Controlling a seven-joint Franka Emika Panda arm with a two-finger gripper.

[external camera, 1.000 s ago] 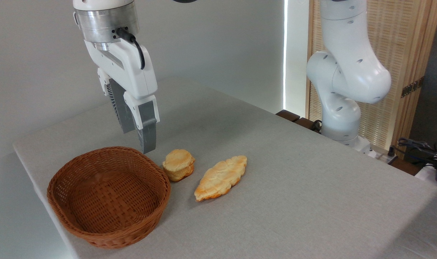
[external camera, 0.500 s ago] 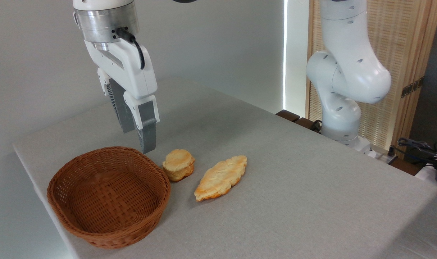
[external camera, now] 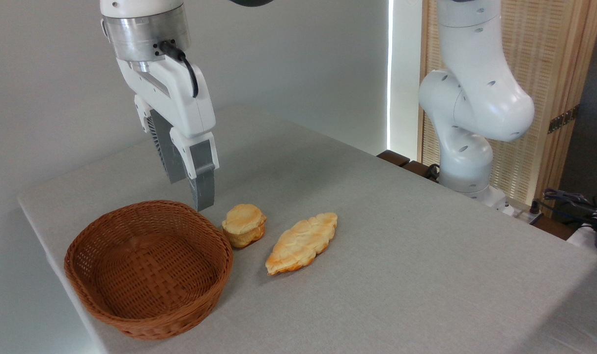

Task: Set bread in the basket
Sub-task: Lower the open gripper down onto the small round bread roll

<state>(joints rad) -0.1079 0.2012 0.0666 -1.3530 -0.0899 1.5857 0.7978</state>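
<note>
Single fixed view of the grasp approach. The gripper (external camera: 192, 194) hangs above the desk (external camera: 401, 255) at the far rim of the basket (external camera: 148, 268), empty; one grey finger hides most of the other, but the jaws stand wide open. The bread (external camera: 244, 224), a small round bun, lies on the desk just beside the basket's right rim, a narrow gap between them, and just right of and nearer than the fingertips. A longer leaf-shaped pastry (external camera: 302, 242) lies near the bun on its right, apart from it.

Risks, as judged from this layout: the bun sits so close to the wicker that a finger descending on its left side may catch the rim and tip or shove the basket. The basket itself stands near the left and near edges of the desk, so a push could carry it toward the drop. A grasp aimed too far right could take or nudge the pastry instead. A soft bun may also deform under a hard squeeze.

Open room: the desk is bare beyond the bun, which favours an approach from that side. The basket's interior holds nothing, leaving ample room for release.
</note>
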